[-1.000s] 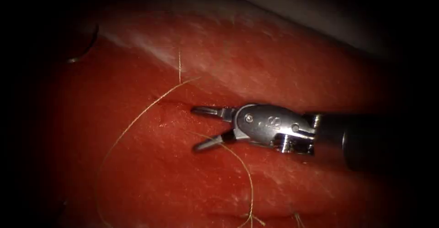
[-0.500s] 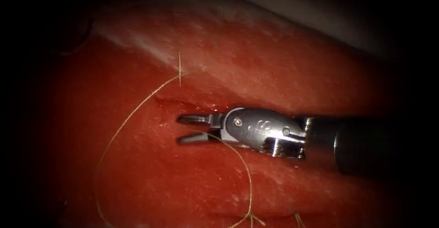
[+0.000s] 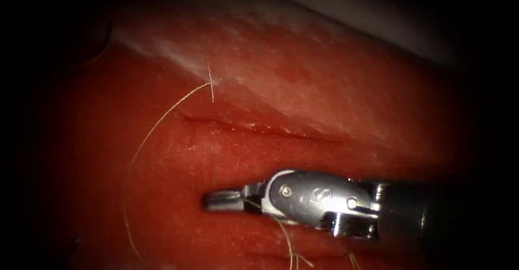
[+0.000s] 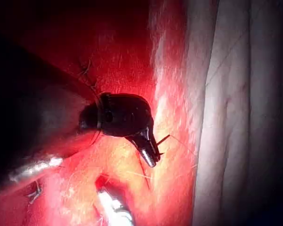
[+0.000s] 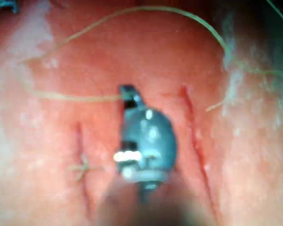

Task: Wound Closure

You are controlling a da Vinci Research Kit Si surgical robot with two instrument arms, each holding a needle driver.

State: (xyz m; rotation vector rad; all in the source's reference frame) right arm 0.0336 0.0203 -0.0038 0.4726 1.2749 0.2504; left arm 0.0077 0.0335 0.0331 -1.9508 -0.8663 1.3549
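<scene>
The cut (image 3: 254,127) runs as a dark slit across the middle of the tissue (image 3: 324,91), lying open with no needle visible in it. The thread (image 3: 141,145) comes out of the tissue just beyond the cut's left end, sweeps left and toward the near edge in a wide arc, and another stretch reaches the right gripper (image 3: 219,200). That gripper lies nearer than the cut, jaws together and clamped on the thread, its shaft covering the tissue to the right. A knotted stitch (image 3: 294,258) with short cut ends sits at the near edge, partly cut off. The left gripper (image 4: 149,155) is dark and hard to make out; I cannot tell how its jaws stand. A second ago the right gripper was spread wide at the cut; it has since closed and drawn nearer.
</scene>
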